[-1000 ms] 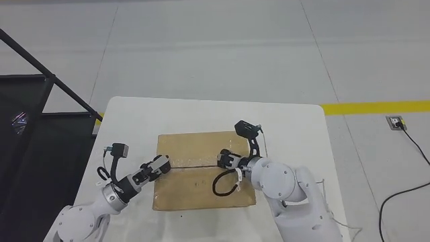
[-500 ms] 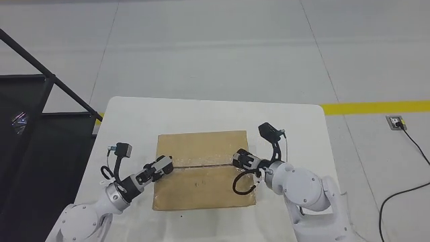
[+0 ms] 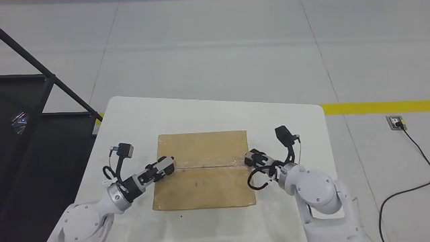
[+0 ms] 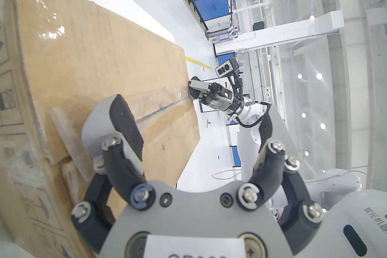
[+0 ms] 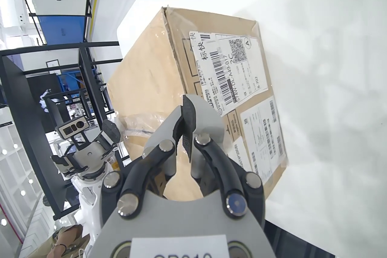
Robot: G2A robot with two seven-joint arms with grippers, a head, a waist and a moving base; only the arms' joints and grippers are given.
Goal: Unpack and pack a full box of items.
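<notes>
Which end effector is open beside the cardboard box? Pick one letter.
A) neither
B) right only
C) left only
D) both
C: the left end effector has its fingers wide apart at one end of the taped seam on the cardboard box, while the right end effector has its pads pressed together.

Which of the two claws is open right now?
The left claw: it is spread wide at the cardboard box, while the right claw is pinched shut.

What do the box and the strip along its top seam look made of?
Box: brown corrugated cardboard, matte, with raw layered flap edges. Seam strip: probably clear plastic tape, glossy and wrinkled, catching glare.
</notes>
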